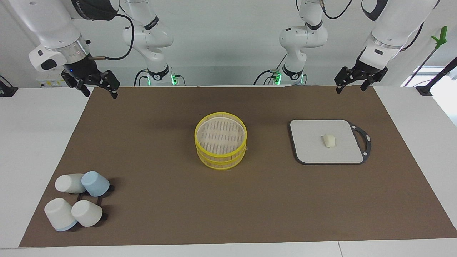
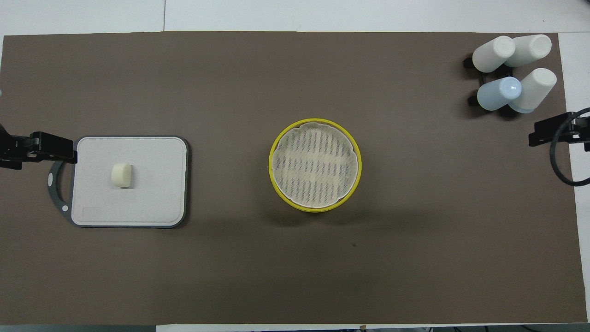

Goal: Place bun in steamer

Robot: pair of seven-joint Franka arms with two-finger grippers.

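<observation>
In the overhead view both arms are cut off by the frame edges, showing only dark tool parts.

Facing and overhead cameras, both high, share the brown mat (image 1: pixel 228 200).

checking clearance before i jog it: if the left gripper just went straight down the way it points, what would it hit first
Most likely the bun or the board under it. The left gripper hangs open, pointing down. The board with the bun lies below, seemingly on that line, though depth is hard to judge.
</observation>
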